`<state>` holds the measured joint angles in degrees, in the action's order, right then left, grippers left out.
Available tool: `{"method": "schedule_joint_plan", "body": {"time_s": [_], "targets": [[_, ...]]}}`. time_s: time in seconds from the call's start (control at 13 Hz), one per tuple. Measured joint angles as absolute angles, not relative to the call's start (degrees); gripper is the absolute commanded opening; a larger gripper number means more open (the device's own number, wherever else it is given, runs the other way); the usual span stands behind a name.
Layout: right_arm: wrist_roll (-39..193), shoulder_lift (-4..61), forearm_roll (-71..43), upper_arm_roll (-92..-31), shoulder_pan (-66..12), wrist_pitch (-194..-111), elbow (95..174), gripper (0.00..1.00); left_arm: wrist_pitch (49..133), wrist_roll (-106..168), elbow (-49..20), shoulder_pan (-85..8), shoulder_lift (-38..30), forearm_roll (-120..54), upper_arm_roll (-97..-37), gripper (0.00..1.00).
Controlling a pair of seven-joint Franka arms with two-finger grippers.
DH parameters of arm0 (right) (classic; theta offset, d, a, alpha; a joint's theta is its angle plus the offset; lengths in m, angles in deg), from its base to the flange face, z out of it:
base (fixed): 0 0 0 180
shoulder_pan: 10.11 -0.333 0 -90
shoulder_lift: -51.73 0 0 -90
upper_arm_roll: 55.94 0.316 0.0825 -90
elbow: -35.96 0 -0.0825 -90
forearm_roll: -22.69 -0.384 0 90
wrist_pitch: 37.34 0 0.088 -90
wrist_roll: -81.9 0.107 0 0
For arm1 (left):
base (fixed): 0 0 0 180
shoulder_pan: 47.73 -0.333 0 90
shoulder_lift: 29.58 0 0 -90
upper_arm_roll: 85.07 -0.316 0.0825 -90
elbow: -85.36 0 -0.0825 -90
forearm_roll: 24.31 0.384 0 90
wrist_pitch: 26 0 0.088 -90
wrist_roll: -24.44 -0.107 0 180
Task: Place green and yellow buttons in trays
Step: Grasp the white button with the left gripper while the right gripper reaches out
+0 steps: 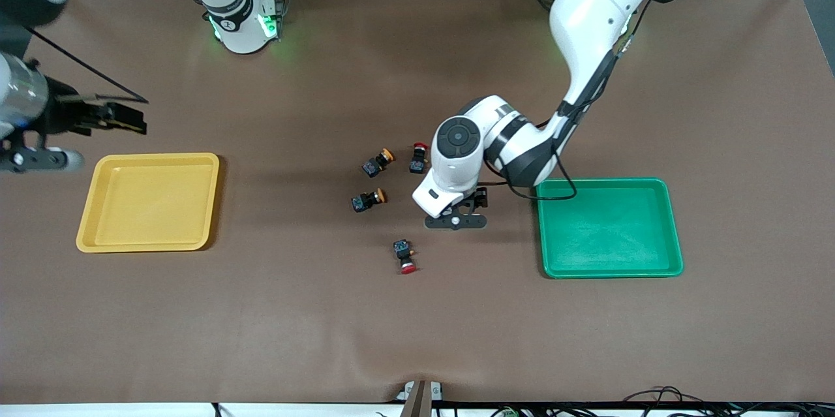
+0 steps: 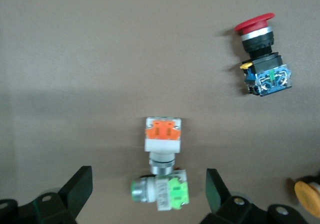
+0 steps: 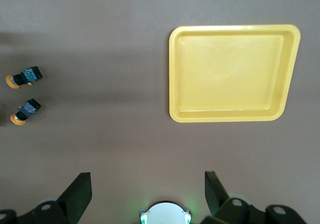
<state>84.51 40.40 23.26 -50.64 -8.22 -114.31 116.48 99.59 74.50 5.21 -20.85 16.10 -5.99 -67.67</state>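
Altogether two trays (image 1: 150,244), six buttons (image 2: 161,135); left pincer (image 2: 147,194) and right pincer (image 3: 147,191) gape wide, empty.

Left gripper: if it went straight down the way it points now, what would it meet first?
Probably the two pale grey buttons: the green-faced one lies between the open left gripper's fingers, the orange-faced one touches it. Height above them is unclear.

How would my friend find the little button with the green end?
Find the green tray, then the left arm's open claw hanging beside it. Two pale grey buttons lie touching under that claw. Yours has a bright green end, while its neighbour has an orange one.
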Motion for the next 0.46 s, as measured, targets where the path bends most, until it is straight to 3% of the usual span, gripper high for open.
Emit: {"method": "schedule_joint_plan", "body": {"time_s": [0.46], "targets": [[86.8,37.4,23.3,-51.2,-5.0,-110.9,116.5,1.0,101.9,75.9,5.3,-20.4,20.0,-4.7,-68.0,0.98]]}}
